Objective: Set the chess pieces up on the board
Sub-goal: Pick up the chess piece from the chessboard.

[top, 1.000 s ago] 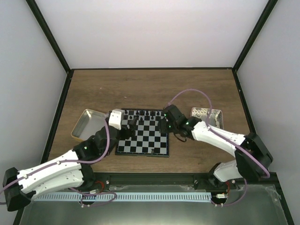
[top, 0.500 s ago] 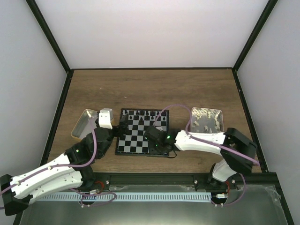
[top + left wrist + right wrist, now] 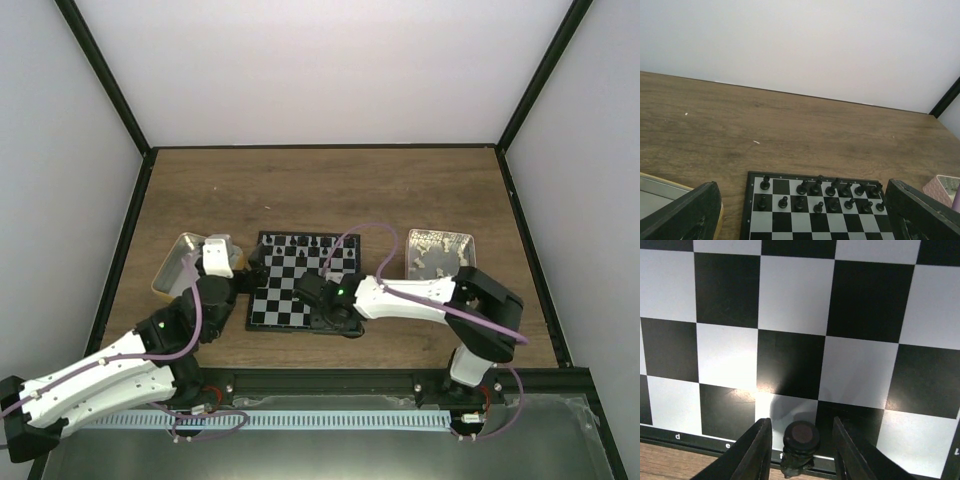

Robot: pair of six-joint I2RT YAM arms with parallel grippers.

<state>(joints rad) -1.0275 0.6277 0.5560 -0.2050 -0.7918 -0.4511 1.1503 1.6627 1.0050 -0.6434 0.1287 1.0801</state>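
Note:
The board lies mid-table. Black chess pieces stand in two rows along its far edge, also seen in the left wrist view as chess pieces. My right gripper hangs low over the board's near edge. In the right wrist view one black piece lies tipped over on the board's border, its round base facing the camera. It sits between the fingers of my right gripper, with a small gap on each side. My left gripper is wide open at the board's left side, holding nothing.
A yellow-rimmed metal tray sits left of the board, under the left arm. A pinkish tray holding small white pieces stands to the right. Black frame posts and white walls close in the wooden table.
The right arm swung from the board's right side to its near edge, and its jaws narrowed around the lying piece. The left arm drew back slightly toward the left tray.

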